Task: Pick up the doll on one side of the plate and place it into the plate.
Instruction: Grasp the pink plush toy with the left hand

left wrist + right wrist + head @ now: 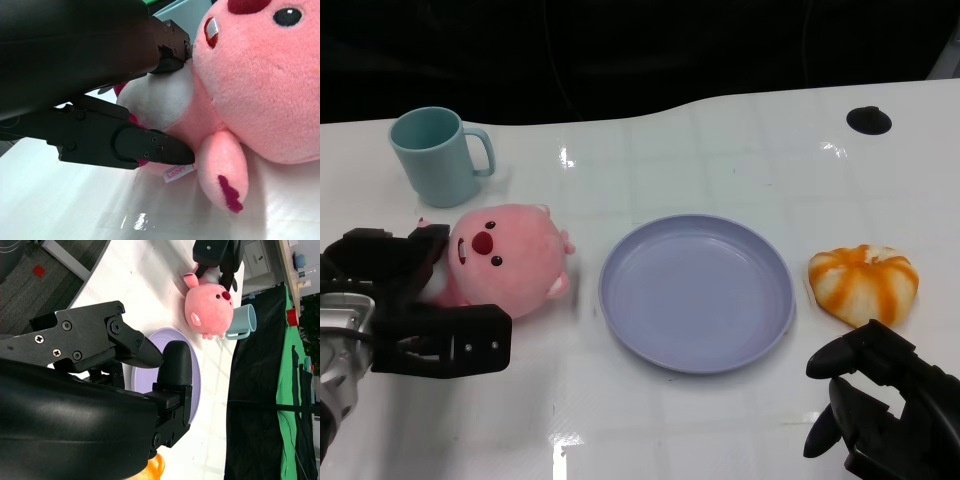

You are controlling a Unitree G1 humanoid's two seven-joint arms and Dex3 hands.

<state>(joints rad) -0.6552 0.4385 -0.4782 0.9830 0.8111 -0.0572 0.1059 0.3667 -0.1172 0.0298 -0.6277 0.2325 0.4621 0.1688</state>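
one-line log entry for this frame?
left hand: closing around doll | doll: on table, left of plate | right hand: mostly closed, idle

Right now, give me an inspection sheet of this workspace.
Surface: glossy white table, lamp glare spots.
Job's things: pink plush doll lies left of the round lavender plate, which holds nothing.
Clutter: teal plastic mug behind the doll; orange-and-white striped bun-shaped toy right of the plate; small black round object at the far right.
Hands: left hand has fingers around the doll's body; right hand holds nothing, near the striped toy.
Cables: nothing seen on the table.
Surroundings: dark backdrop beyond the table; green cloth in the right wrist view.
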